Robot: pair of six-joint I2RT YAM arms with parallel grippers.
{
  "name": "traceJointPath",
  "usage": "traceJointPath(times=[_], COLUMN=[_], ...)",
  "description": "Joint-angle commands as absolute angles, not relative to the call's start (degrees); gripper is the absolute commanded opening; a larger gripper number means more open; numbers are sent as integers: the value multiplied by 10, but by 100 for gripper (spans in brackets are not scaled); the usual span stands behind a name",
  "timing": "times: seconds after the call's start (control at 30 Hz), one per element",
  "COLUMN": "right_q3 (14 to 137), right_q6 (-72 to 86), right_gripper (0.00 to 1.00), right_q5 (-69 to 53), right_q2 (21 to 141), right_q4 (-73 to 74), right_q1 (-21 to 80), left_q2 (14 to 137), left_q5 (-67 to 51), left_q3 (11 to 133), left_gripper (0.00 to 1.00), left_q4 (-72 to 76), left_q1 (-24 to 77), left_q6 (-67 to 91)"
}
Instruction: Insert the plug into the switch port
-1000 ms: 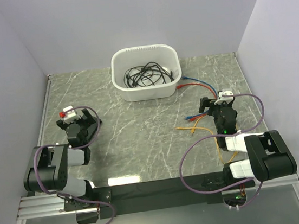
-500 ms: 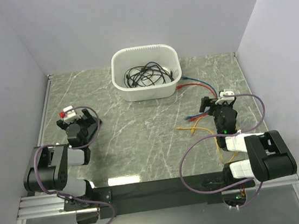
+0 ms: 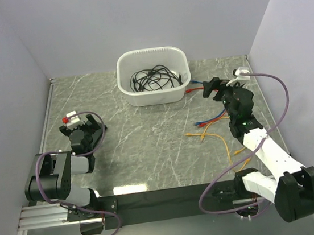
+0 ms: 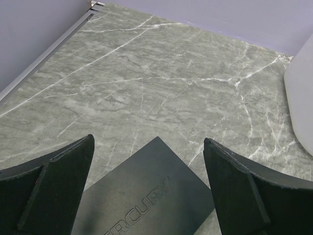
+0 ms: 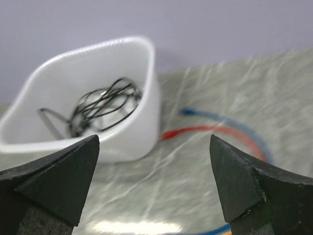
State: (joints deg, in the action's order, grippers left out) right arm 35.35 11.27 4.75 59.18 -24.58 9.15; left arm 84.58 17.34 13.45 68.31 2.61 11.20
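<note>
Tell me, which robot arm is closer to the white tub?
Right. The right gripper is just off the white tub's right side, pointing at it. The left gripper is farther, near the table's left edge.

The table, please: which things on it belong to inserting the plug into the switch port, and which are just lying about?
For the job: flat matte black switch box; thin blue cable, red cable, orange cables (which plug is unclear); open right tool.
Lying about: white plastic tub; tangled black cables inside it.
</note>
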Motion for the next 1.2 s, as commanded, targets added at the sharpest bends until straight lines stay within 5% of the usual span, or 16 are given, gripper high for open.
traceJointPath(times=[0.0, 0.07, 0.13, 0.5, 1.17], right_q3=[360, 401, 438, 413, 423], right_q6=[297, 336, 325, 256, 251], right_gripper=[100, 100, 89, 90, 87], right_q5=[14, -82, -129, -1, 35], right_q2=[601, 664, 699, 644, 671], right_q4=[-133, -76, -23, 81, 135], right_q1=[89, 64, 73, 213, 254], left_q2=[838, 838, 837, 837, 837], left_q5=[164, 164, 164, 164, 149], left_q3=[134, 134, 134, 134, 138], left_gripper=[99, 99, 99, 99, 99], left_q4=[713, 712, 712, 711, 706], left_q1=[28, 27, 28, 28, 20], left_q6=[105, 105, 105, 105, 106])
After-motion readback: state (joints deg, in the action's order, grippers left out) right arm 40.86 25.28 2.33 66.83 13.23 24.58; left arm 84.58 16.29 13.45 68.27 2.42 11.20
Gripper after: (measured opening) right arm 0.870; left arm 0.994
